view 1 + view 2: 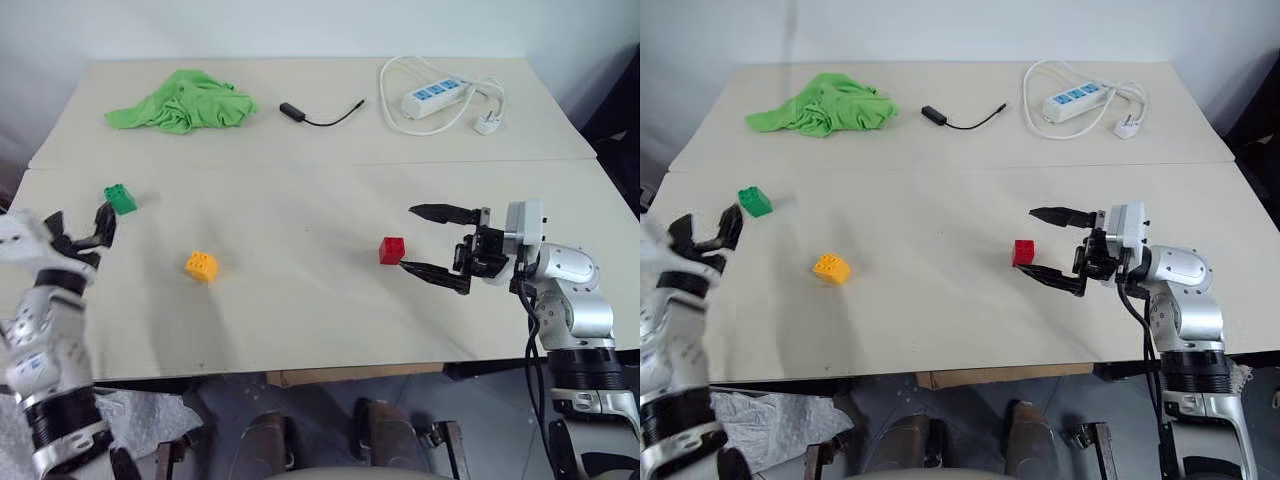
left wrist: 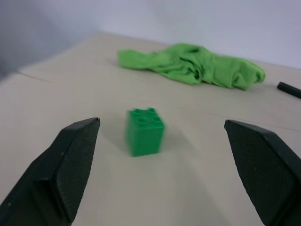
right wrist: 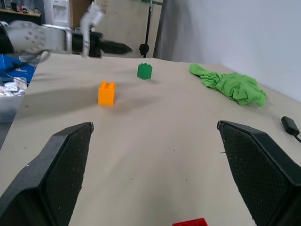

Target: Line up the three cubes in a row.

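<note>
Because the three cubes sit scattered across your table (image 1: pixel 300 320), nothing is lined up yet: your right gripper (image 1: pixel 440 243) gapes beside the red cube (image 1: pixel 392 250), your left gripper (image 2: pixel 164 155) spreads toward the green cube (image 2: pixel 145 131), and the orange-yellow cube (image 1: pixel 201 265) waits between.

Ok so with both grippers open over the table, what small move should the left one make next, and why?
Probably ease the left gripper forward around the green cube. Its fingers stand open with the cube centred just ahead, untouched, and the cube sits farthest from the red cube.
</note>
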Robot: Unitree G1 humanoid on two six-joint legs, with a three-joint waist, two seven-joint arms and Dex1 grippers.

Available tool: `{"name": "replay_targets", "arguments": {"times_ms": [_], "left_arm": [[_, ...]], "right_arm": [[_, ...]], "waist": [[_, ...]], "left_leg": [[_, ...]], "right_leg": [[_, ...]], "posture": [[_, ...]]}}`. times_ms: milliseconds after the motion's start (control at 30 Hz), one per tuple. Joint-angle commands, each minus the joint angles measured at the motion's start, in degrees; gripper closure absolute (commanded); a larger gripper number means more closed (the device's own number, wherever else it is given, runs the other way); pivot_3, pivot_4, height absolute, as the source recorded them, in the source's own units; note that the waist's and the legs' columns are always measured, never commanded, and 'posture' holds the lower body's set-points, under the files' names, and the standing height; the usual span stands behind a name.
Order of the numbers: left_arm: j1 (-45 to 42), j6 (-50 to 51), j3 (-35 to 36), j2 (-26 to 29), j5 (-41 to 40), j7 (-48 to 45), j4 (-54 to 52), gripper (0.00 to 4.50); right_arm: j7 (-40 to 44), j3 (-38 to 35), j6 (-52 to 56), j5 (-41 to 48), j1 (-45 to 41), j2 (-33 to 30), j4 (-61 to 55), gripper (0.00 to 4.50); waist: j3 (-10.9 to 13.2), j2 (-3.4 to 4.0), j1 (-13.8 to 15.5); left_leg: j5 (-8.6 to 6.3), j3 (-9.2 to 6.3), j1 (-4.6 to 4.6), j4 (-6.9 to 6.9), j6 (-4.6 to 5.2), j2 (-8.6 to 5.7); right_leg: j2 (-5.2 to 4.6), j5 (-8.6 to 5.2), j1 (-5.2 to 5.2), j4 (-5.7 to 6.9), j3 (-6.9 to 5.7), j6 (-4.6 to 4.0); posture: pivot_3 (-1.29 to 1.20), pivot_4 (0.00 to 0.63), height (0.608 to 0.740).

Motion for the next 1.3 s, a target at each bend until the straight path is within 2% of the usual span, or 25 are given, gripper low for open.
{"name": "replay_targets", "arguments": {"times_ms": [33, 267, 533, 633, 900, 1100, 1233, 1300], "left_arm": [[-8.73, 2.45, -2.43, 1.37, 4.92, 7.77, 7.24, 0.0], [-20.4, -1.15, -4.57, 3.48, 8.76, 9.6, 23.37, 0.0], [-26.07, -3.04, -6.05, 4.49, 10.31, 8.99, 34.23, 0.0], [-26.61, -3.06, -6.0, 4.71, 10.3, 9.06, 35.62, 0.61], [-23.47, -1.14, -6.62, 5.31, 9.6, 6.15, 30.27, 3.03], [-16.48, -13.57, -7.69, 12.71, 2.19, -30.49, 23.34, 3.03], [-15.13, -11.6, -12.48, 18.69, -3.41, -53.41, 14.47, 3.03], [-15.65, -10.26, -15.51, 19.82, -4.06, -59.04, 11.54, 3.03]], "right_arm": [[-1.19, 0.24, 2.03, 1.54, -0.05, 0.77, -3.72, 0.07], [-1.92, 1.22, 3.72, 1.45, 0.06, 1.82, -5.31, 0.07], [-2.9, 1.5, 2.15, 0.26, -0.41, 4.29, -4.43, 0.07], [-3.2, 1.48, 1.77, 0.02, -0.37, 4.82, -4.49, 0.0], [-3.58, 1.56, -0.02, -0.79, -0.02, 5.1, -3.79, 0.0], [-3.32, -0.7, 0.02, -0.07, 2.23, 2.7, -5.43, 0.0], [-3.09, -4.42, 2.19, 1.93, 4.46, -1.32, -7.03, 0.0], [-2.43, -5.53, 2.17, 1.95, 5.69, -3.18, -6.69, 0.0]], "waist": [[0.01, -0.09, 0.33], [0.01, -0.11, 0.33], [0.02, -0.13, 0.28], [0.02, -0.13, 0.26], [0.03, -0.15, 0.24], [0.04, -0.15, -0.16], [0.05, -0.16, 0.17], [0.05, -0.16, 0.54]], "left_leg": [[0.02, -0.01, -0.03, 0.04, -0.03, 0.01], [0.05, 0.02, -0.06, 0.01, -0.07, -0.02], [0.05, 0.13, -0.11, 0.02, -0.08, -0.03], [0.05, 0.17, -0.1, 0.02, -0.08, -0.03], [0.06, 0.16, -0.11, 0.02, -0.09, -0.03], [0.06, 0.34, -0.12, 0.01, -0.11, 0.0], [0.06, 0.35, -0.14, 0.01, -0.12, 0.01], [0.06, 0.35, -0.13, 0.03, -0.12, 0.0]], "right_leg": [[0.06, 0.0, 0.01, -0.04, -0.08, 0.0], [0.08, 0.0, 0.04, -0.12, -0.26, 0.0], [0.09, 0.0, 0.09, -0.15, -0.43, 0.0], [0.09, 0.0, 0.1, -0.15, -0.43, 0.0], [0.09, 0.0, 0.1, -0.14, -0.44, 0.0], [0.12, -0.02, 0.06, -0.15, -0.53, -0.02], [0.13, -0.02, 0.05, -0.16, -0.53, -0.02], [0.12, -0.02, 0.08, -0.19, -0.51, -0.02]], "posture": [[0.0, 0.15, 0.74], [0.0, 0.15, 0.74], [0.0, 0.15, 0.74], [0.0, 0.15, 0.74], [0.0, 0.15, 0.74], [0.0, 0.15, 0.74], [0.0, 0.15, 0.74], [0.0, 0.15, 0.74]]}}
